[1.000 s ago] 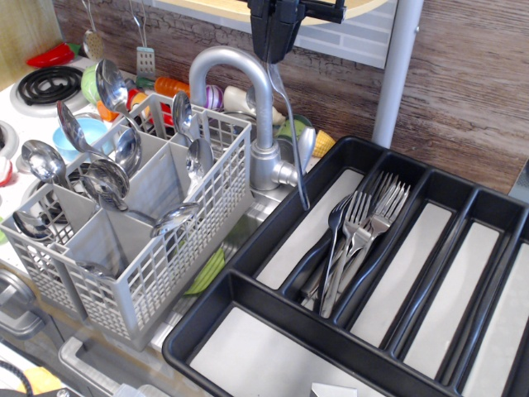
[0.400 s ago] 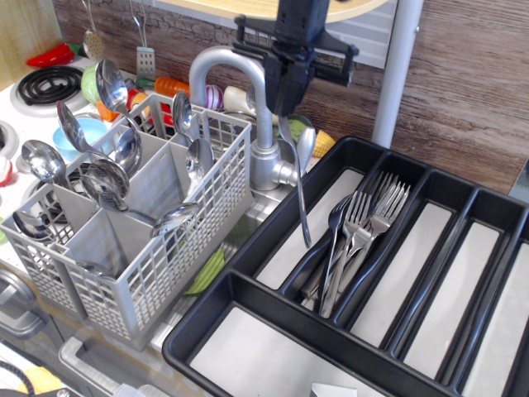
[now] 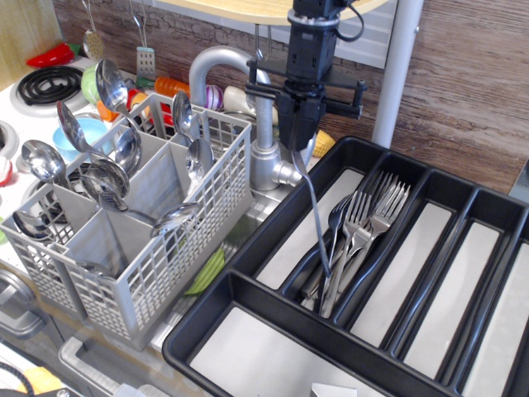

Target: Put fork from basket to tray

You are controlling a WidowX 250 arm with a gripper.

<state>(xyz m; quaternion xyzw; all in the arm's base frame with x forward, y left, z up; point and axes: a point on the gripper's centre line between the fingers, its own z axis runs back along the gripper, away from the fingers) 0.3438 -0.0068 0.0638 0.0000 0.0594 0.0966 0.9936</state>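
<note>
My gripper [image 3: 297, 145] is shut on the top end of a slim silver fork [image 3: 314, 215]. The fork hangs down with its lower end over the black tray [image 3: 248, 327], above the compartment where several forks [image 3: 364, 223] lie. The light grey basket [image 3: 157, 273] stands to the left with several round-bowled spoons [image 3: 106, 178] upright in its compartments. The gripper is to the right of the basket and above the tray's left side.
A grey metal tap [image 3: 248, 99] rises between basket and tray, just left of the gripper. A grey vertical post [image 3: 395, 70] stands behind the tray. Stove coil [image 3: 45, 83] and toy food sit at the far left. A wood-pattern wall runs behind.
The gripper has moved down and to the right with the fork, from near the top edge to beside the tap, with just the fork's lower end over the tray's fork compartment.
</note>
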